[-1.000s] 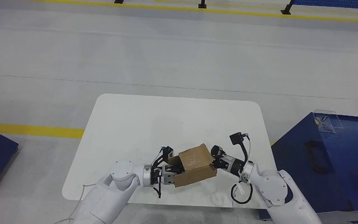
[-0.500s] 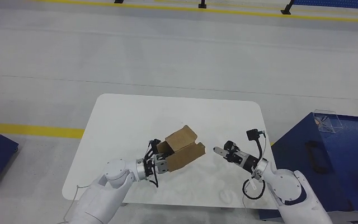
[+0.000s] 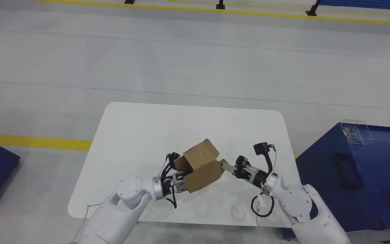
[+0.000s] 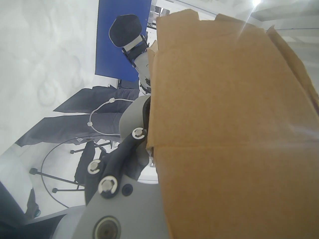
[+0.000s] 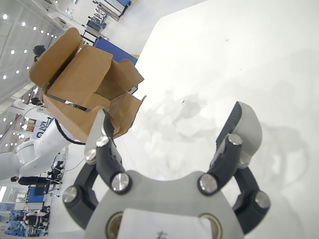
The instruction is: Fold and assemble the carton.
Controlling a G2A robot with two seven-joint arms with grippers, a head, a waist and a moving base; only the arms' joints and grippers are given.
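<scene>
A brown carton (image 3: 201, 163) with open end flaps hangs well above the white table (image 3: 152, 128) near its front edge. My left gripper (image 3: 177, 181) is shut on the carton's left end; in the left wrist view the carton (image 4: 224, 125) lies against one of its fingers (image 4: 129, 148). My right gripper (image 3: 226, 167) is at the carton's right end and is open (image 5: 172, 125). One of its fingertips (image 5: 104, 123) overlaps an open flap of the carton (image 5: 82, 88); I cannot tell whether it touches. The carton's right end is open, with its flaps spread.
A blue cabinet (image 3: 347, 177) stands off the table's right side, with a clear plastic piece (image 3: 354, 131) on top. The table's back half is bare white surface. A yellow floor line (image 3: 42, 142) runs to the left.
My right gripper, drawn back half a second ago, has come in again to the carton's right end. My left arm has shifted the carton slightly right and tilted it.
</scene>
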